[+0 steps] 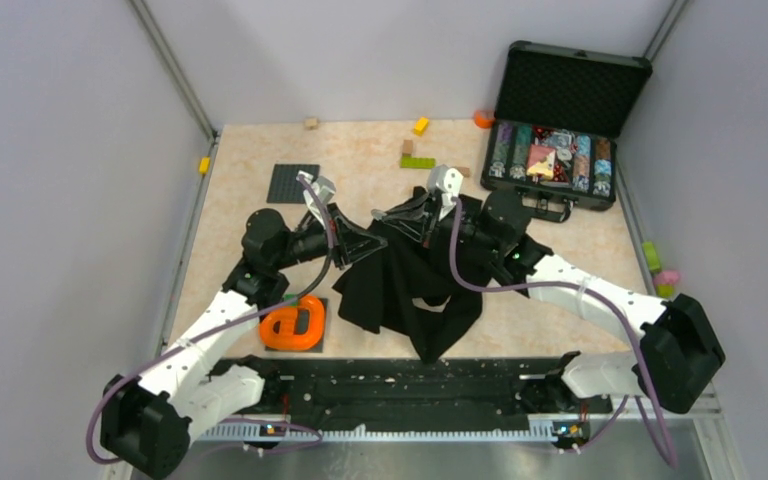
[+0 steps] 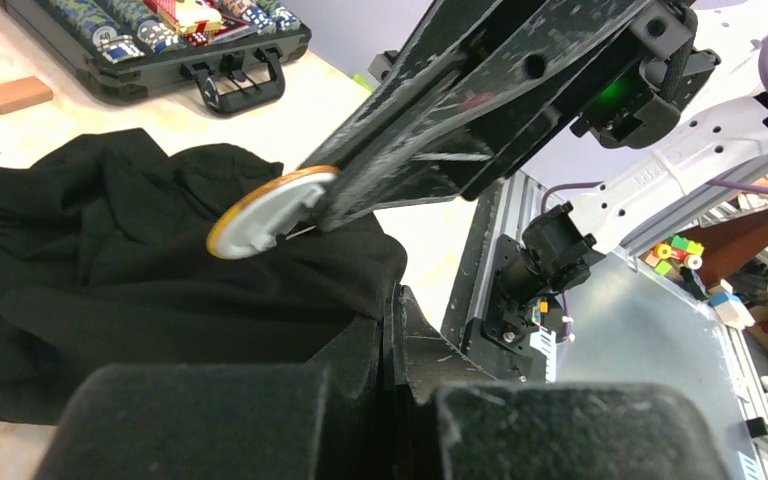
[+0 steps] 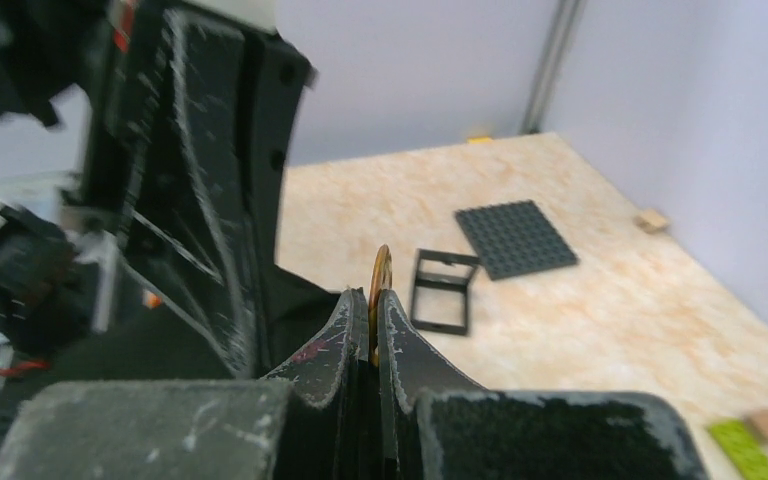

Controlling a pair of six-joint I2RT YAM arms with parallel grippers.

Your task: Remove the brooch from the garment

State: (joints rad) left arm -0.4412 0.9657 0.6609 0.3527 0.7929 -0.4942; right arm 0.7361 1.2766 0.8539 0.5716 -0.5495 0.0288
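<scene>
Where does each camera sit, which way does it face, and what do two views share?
Top: above and behind, looking down at the garment; left arm and right arm show.
Left wrist: faces the brooch in the right gripper; left fingers below.
Right wrist: faces the table past right fingers clamping the brooch.
Shared: both wrist views show the brooch.

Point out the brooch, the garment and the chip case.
brooch (image 2: 255, 220): left wrist view, whitish disc face.
garment (image 1: 400, 290): top external view, middle of black cloth.
chip case (image 1: 572, 92): top external view, open lid's lining.
</scene>
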